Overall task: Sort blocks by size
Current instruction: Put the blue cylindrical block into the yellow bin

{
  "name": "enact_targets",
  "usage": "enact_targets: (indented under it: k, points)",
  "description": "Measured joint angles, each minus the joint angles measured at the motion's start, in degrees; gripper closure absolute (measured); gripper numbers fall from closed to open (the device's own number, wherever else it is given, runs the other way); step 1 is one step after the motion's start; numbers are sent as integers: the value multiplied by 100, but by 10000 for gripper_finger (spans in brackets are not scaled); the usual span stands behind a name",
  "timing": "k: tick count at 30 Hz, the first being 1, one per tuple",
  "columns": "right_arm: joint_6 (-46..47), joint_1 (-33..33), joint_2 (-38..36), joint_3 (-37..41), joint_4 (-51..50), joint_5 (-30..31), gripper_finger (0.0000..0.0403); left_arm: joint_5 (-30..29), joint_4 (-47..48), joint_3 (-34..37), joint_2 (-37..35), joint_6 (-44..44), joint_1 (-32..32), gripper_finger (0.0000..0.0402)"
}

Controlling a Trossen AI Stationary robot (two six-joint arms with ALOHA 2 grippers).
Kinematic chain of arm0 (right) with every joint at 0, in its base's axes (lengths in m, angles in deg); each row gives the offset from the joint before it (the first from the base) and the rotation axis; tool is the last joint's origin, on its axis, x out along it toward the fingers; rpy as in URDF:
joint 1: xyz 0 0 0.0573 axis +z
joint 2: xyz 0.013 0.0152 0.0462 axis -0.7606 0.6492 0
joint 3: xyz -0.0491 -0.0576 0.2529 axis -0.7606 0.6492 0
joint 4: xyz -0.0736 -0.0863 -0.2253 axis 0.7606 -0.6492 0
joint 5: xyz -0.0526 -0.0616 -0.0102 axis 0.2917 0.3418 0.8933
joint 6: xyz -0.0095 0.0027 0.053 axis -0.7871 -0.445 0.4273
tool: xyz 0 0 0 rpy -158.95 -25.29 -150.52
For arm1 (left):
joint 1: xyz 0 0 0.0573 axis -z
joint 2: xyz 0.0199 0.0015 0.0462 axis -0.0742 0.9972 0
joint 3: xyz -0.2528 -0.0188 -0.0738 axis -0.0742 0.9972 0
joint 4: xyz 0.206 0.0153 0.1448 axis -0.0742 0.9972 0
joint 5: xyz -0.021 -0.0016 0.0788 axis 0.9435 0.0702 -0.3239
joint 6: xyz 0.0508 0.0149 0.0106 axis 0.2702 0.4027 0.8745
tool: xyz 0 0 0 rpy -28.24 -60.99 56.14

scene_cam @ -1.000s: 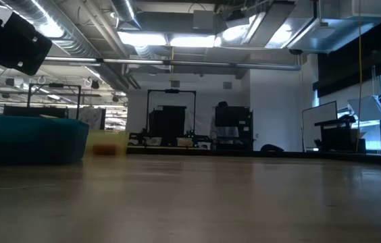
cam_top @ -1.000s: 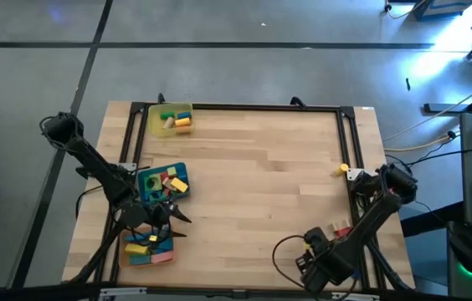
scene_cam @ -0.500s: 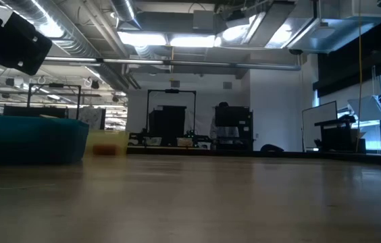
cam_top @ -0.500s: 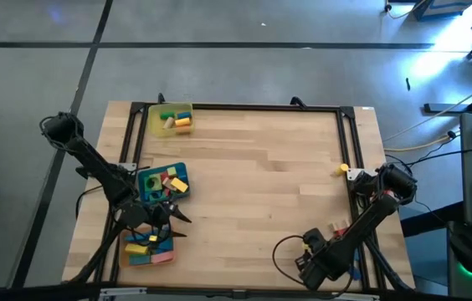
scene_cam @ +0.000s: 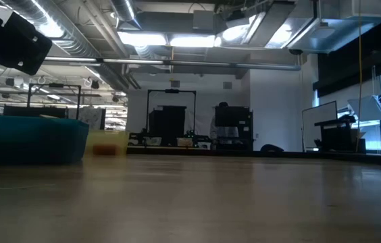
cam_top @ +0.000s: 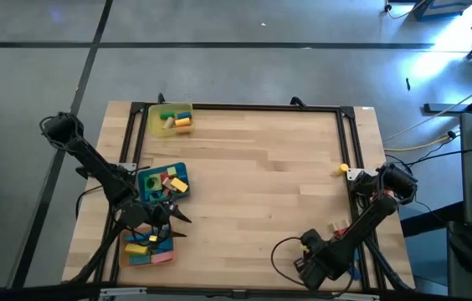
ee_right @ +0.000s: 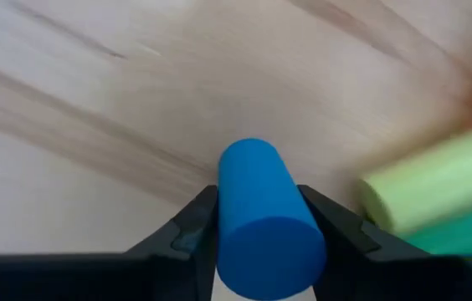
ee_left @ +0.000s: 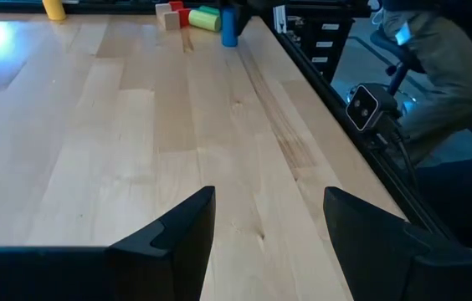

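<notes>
The right claw (ee_right: 257, 242) is down at the near right corner of the counter (cam_top: 253, 184), and its two fingers (ee_right: 190, 226) sit against either side of a blue cylinder (ee_right: 261, 217), closed in on it. The cylinder stands between them on the wood. Just beside it lie a light green cylinder (ee_right: 433, 184) and something darker green under that, with a sliver of red at the edge. From above, this arm's wrist hides the spot, but red (cam_top: 341, 230) and pale pieces show near it at the counter's right rail.

The left claw (ee_left: 265, 226) hangs over the counter by the trays on the left side, fingers spread apart with nothing between them. Past those fingers, far across the wood, a small cluster shows: the blue cylinder upright, a green block (ee_left: 205, 17), a red one (ee_left: 179, 10), a pale one (ee_left: 166, 17), and a yellow piece (ee_left: 53, 10) off by itself.

Three trays line the left edge. The yellow tray (cam_top: 154, 119) at the far corner holds a few blocks in green, yellow and a pale colour. The blue tray (cam_top: 148, 176) in the middle has red, yellow and green ones. The nearest tray (cam_top: 148, 251) holds yellow, blue and pink ones, partly under the left arm. One yellow block (cam_top: 344, 169) lies alone by the right rail.

From counter level, the blue tray (scene_cam: 28, 138) looms at left, the yellow one (scene_cam: 106, 144) behind it.
</notes>
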Motion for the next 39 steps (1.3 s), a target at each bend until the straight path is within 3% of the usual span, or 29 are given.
enact_targets:
  k: [10, 18, 28, 39]
  points:
    - [-713, -156, 11, -52, 1206, 2107, 266, 0, -3, 0, 0, 2, 0, 194]
    - [-2686, -701, 19, -52, 2574, 3768, 263, -2, -74, 0, 0, 5, -55, 194]
    - [-5930, -1600, 534, -52, 5198, 4004, 264, 34, -424, -77, 2, 431, -445, 194]
    - [-7661, -2103, 778, -54, 6932, 3701, 265, 50, 228, -1010, 940, 873, -704, 194]
